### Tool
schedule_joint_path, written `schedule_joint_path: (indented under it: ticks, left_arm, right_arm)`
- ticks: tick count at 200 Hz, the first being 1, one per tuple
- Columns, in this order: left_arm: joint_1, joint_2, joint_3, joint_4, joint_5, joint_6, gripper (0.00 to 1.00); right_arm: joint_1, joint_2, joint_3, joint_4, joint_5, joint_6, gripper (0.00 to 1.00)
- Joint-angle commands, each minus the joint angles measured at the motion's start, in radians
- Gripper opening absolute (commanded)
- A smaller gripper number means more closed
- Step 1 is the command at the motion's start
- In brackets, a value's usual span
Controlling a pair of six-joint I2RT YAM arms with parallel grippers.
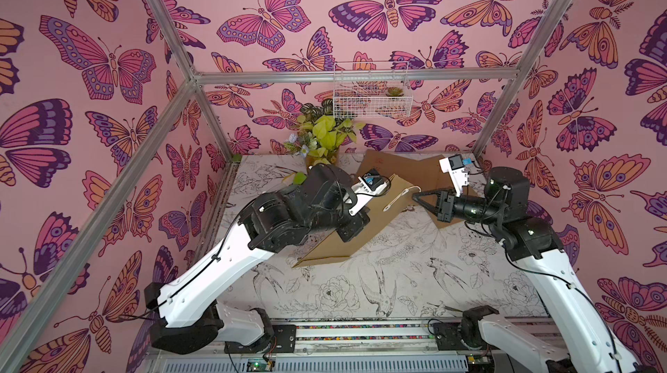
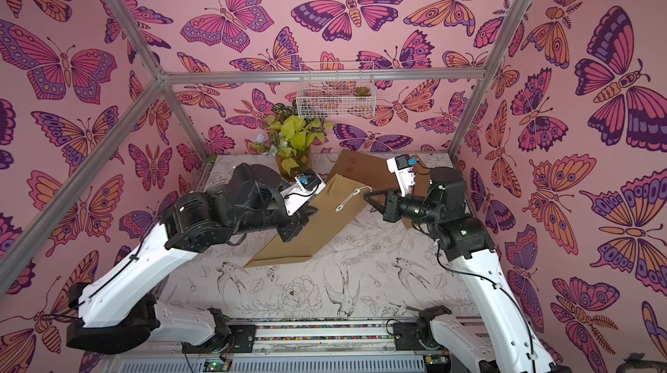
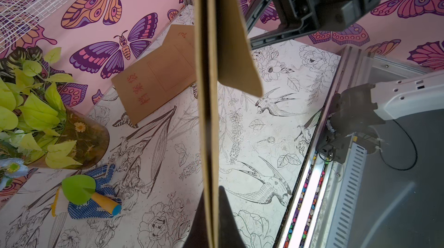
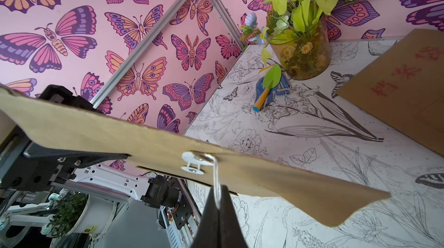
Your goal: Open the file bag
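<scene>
Pinching the thin white string, the right end effector has its black fingers pressed together just beside two round white discs. The left end effector is clamped on the file bag, a flat brown kraft-paper envelope held tilted over the floral-print desk. Whether its low corner touches the desk is unclear; the left fingertips are hard to make out in both top views.
</scene>
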Motion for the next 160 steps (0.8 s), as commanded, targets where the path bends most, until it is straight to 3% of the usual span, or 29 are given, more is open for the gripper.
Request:
schedule_joint_path:
  ticks: [1, 101, 160]
  left_arm:
    - [-0.006, 0.009, -0.018, 0.030, -0.009, -0.003, 0.02]
    - [-0.023, 0.015, -0.041, 0.028, -0.036, 0.008, 0.02]
    - [-0.035, 0.031, -0.042, 0.031, -0.061, 0.011, 0.02]
  right_arm:
    - [0.003, 0.000, 0.047, -0.069, 0.042, -0.044, 0.00]
    - [0.003, 0.013, 0.130, -0.167, 0.049, -0.063, 0.00]
    - [0.005, 0.020, 0.134, -0.111, -0.042, -0.024, 0.00]
